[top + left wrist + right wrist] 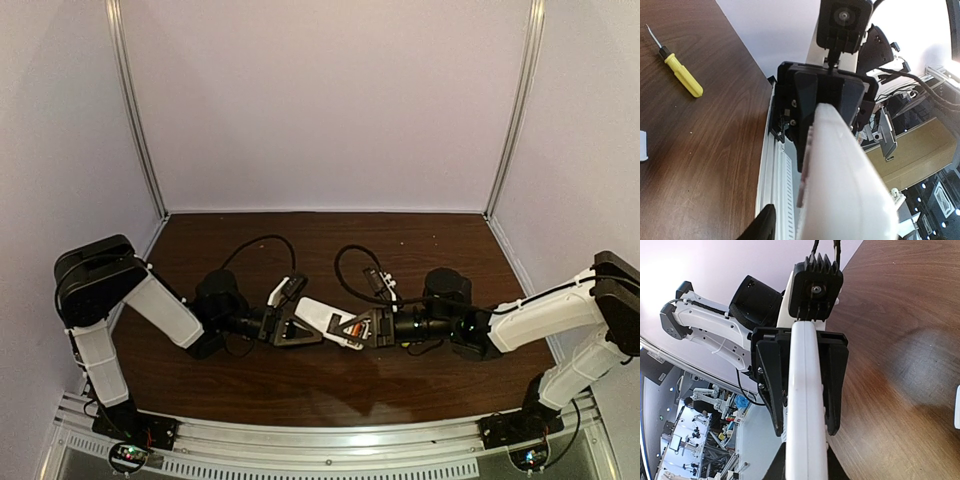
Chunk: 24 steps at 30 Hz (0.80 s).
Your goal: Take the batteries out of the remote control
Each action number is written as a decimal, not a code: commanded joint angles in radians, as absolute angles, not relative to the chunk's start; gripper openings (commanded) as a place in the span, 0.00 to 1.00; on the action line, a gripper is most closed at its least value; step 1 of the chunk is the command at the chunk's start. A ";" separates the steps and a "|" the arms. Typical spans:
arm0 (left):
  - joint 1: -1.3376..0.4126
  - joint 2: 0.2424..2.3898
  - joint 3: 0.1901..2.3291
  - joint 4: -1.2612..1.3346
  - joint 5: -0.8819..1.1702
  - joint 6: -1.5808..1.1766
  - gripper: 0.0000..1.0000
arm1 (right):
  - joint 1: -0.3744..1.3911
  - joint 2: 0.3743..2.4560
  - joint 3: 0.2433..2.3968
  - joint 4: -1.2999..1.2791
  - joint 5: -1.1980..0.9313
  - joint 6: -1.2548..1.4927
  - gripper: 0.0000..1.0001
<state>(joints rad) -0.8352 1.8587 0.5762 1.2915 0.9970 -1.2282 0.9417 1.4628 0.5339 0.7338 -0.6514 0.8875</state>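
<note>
Remote control (805, 390) is clamped at one end by the right gripper (830, 120). The left gripper (807, 426) flanks the other end, grip uncertain. An orange battery (352, 325) shows inside.

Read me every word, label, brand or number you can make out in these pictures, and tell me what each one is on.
None can be read.
Remote control: plain white where it shows, no print visible.
Screwdriver: yellow handle, no marking visible.
Background clutter: too small and blurred to read.

The remote control (845, 190) runs off the left wrist view's bottom edge.
</note>
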 commanded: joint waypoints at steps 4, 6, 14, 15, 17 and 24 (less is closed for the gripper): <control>-0.819 1.836 0.534 1.525 0.957 -1.275 0.42 | 0.975 1.497 0.543 0.814 -0.620 0.923 0.00; -0.807 1.837 0.515 1.576 0.948 -1.302 0.42 | 0.982 1.506 0.543 0.825 -0.613 0.933 0.00; -0.792 1.836 0.493 1.634 0.935 -1.329 0.39 | 1.000 1.574 0.561 0.865 -0.598 0.961 0.00; -0.792 1.836 0.491 1.640 0.933 -1.331 0.38 | 1.001 1.585 0.563 0.881 -0.603 0.970 0.00; -0.790 1.836 0.488 1.649 0.930 -1.334 0.38 | 1.006 1.605 0.567 0.919 -0.614 0.986 0.00; -0.783 1.836 0.478 1.654 0.919 -1.338 0.32 | 1.019 1.651 0.592 0.948 -0.622 1.000 0.00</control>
